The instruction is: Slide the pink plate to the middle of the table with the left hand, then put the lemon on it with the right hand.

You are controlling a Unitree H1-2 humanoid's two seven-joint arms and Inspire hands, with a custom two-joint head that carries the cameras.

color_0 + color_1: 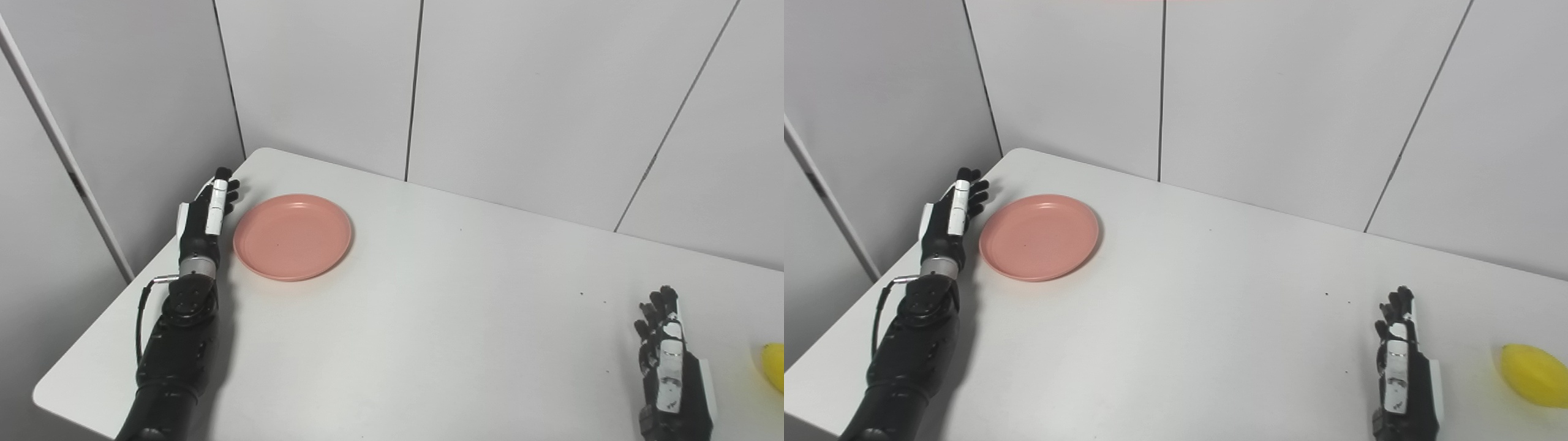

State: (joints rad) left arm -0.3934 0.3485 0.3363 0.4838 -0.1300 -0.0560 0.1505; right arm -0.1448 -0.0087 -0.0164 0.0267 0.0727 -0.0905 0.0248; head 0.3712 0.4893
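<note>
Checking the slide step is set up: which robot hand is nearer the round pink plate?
Left. The left robot hand stands just beside the round pink plate, at its left rim; the right robot hand rests far across the table, near the yellow lemon.

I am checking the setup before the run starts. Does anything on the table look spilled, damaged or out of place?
Nothing serious. The pink plate lies flat and empty, the lemon looks intact near the right edge. Only a few small dark specks dot the table.
</note>
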